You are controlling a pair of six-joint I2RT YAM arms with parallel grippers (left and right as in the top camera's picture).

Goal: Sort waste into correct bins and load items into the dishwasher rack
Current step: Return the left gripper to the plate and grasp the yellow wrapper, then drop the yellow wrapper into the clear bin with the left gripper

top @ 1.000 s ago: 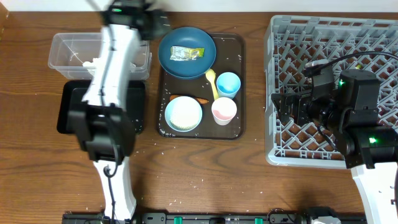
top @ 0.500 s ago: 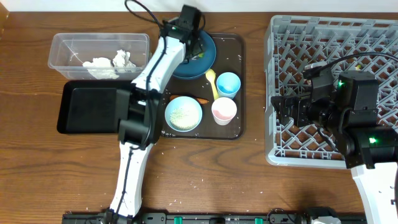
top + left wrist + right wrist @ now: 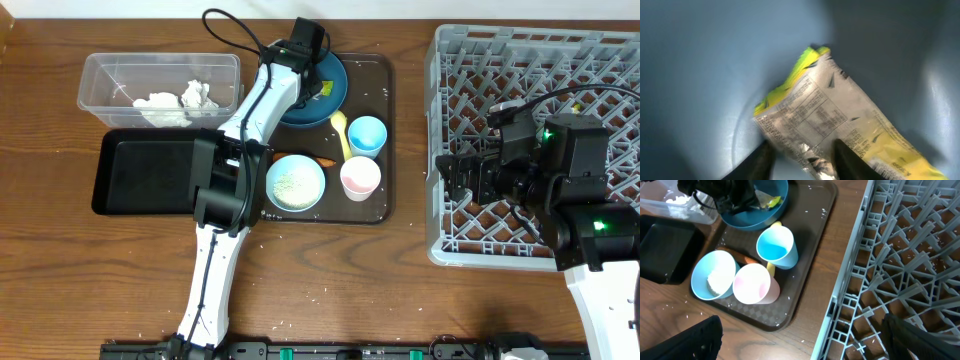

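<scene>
Left of the brown serving tray (image 3: 385,100), crumpled tissue (image 3: 170,100) lies in the clear tub (image 3: 100,68). On the tray, the left wrist view shows the left gripper (image 3: 805,162), fingers parted, straddling the wrapper (image 3: 825,115) in the blue plate (image 3: 690,60). Right of the tray, the right gripper (image 3: 807,340) hangs spread wide over the rack (image 3: 900,255).

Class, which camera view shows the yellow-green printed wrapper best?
Left wrist: the wrapper is large in the frame, print visible, on the blue plate. Right wrist shows only a yellow sliver behind the left arm; overhead, the arm hides nearly all of it.
</scene>
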